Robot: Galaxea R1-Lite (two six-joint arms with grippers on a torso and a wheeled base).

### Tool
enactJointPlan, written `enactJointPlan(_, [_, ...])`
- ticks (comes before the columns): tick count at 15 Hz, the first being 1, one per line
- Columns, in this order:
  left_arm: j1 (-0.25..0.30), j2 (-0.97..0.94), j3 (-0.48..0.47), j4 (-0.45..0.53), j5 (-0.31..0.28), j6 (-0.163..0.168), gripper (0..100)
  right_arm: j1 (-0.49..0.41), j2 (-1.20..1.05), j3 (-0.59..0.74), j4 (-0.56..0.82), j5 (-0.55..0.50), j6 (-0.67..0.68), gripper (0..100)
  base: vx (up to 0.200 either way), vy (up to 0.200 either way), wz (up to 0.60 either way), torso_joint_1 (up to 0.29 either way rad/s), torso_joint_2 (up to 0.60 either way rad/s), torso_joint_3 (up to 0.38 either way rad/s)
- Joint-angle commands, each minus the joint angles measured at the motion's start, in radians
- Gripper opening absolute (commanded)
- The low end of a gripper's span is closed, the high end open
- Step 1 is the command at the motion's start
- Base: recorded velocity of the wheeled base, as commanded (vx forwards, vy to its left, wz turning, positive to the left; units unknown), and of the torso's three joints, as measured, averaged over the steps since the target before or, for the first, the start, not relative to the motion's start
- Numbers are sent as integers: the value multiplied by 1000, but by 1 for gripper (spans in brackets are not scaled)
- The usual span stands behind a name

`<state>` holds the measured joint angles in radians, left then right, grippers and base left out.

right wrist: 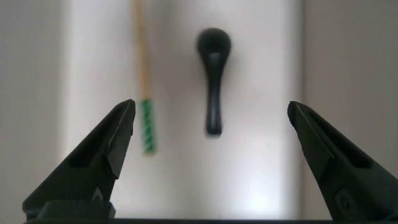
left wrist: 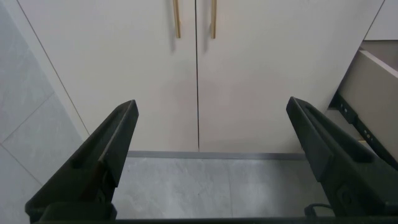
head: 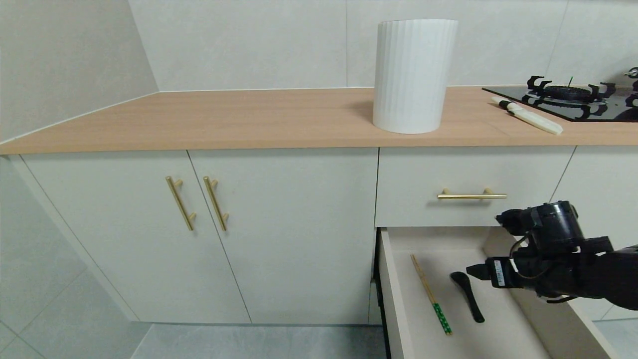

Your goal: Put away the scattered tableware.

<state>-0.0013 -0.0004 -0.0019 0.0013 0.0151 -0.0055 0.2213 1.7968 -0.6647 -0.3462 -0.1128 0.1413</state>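
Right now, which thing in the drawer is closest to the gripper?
The black spoon. It lies just below the right gripper; the green-tipped chopsticks lie farther left, nearer the drawer wall.

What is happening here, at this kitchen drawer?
The robot is putting tableware into the open drawer. Chopsticks and a black spoon lie inside it, apart from each other. The right pincer hangs open above the spoon, holding nothing. The left pincer, also open and empty, faces the closed cabinet doors. A white knife-like utensil lies on the counter.

Black spoon [head: 467, 295], green-patterned chopsticks [head: 431, 295]
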Motion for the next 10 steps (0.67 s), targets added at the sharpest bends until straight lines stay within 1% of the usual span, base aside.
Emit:
enactJointPlan(1, [0,0,0,0,0,-1,100,70,-257,-39,187,24,0,100,0,0,0,0,0,0])
enactJointPlan(3, [0,0,0,0,0,-1,100,104,-340,-75,332,44,0,100,0,0,0,0,0,0])
enactJointPlan(5, [0,0,-1,0,0,-1,100,121,-378,-95,417,44,-3,100,0,0,0,0,0,0])
enactJointPlan(9, [0,0,-1,0,0,-1,100,132,-393,-90,473,44,-42,100,-200,0,0,7,4,4])
enactJointPlan(10, [0,0,-1,0,0,-1,100,136,-393,-89,512,47,-63,100,-200,0,0,-7,2,7])
